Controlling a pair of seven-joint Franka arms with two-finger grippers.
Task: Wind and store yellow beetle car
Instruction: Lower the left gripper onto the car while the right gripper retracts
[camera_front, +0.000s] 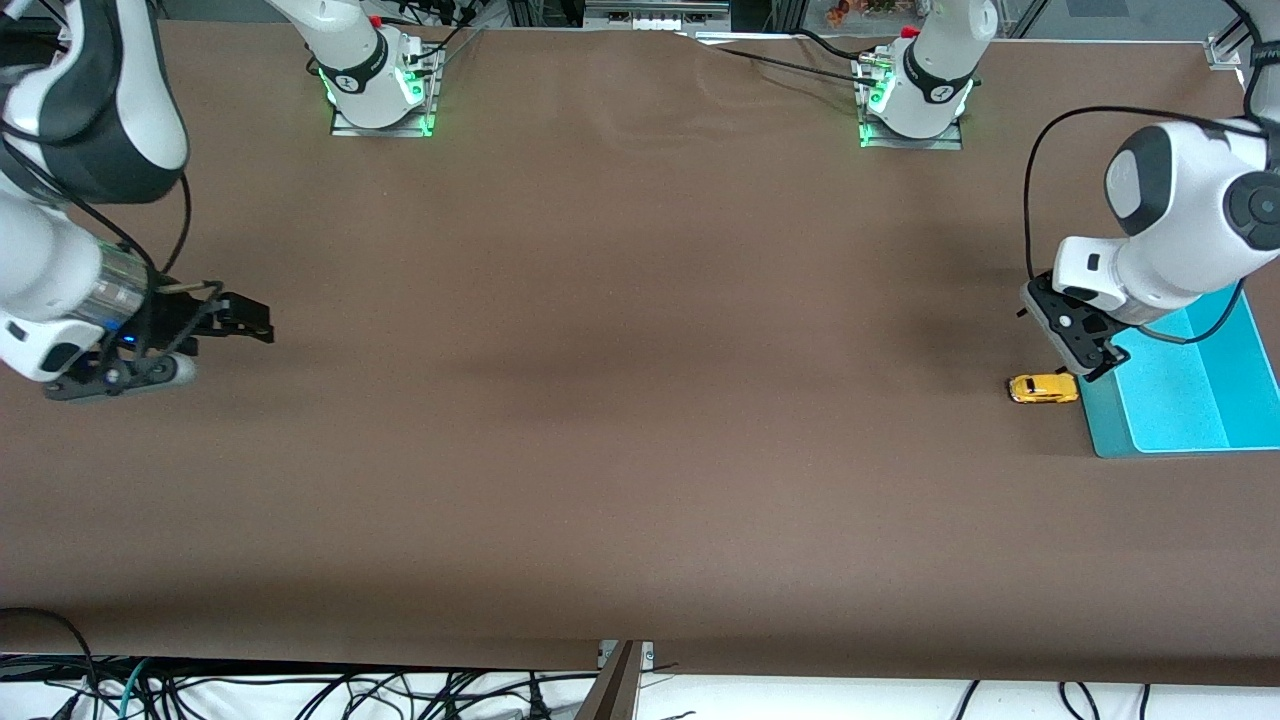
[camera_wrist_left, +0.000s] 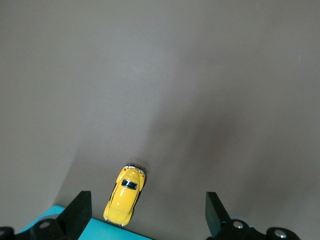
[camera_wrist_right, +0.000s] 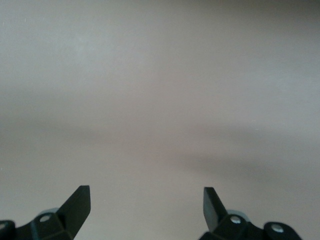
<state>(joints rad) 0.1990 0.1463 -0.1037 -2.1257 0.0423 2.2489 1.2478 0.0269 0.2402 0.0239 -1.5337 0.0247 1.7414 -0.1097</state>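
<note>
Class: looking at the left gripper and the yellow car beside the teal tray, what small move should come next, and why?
Probably lower the left gripper onto the yellow beetle car: it is open, empty, above the car, which sits on the table beside the teal tray. The right gripper waits, open.

Worktop (camera_front: 620, 400) under me is covered in matt brown sheet, smooth, a few soft ripples. Yellow beetle car (camera_front: 1043, 388) looks glossy, hard painted shell, dark shiny window. Teal tray (camera_front: 1200, 400) beside it reads as smooth plastic with slight sheen. My left end effector (camera_wrist_left: 149, 212) fingers are matt black plastic.
</note>
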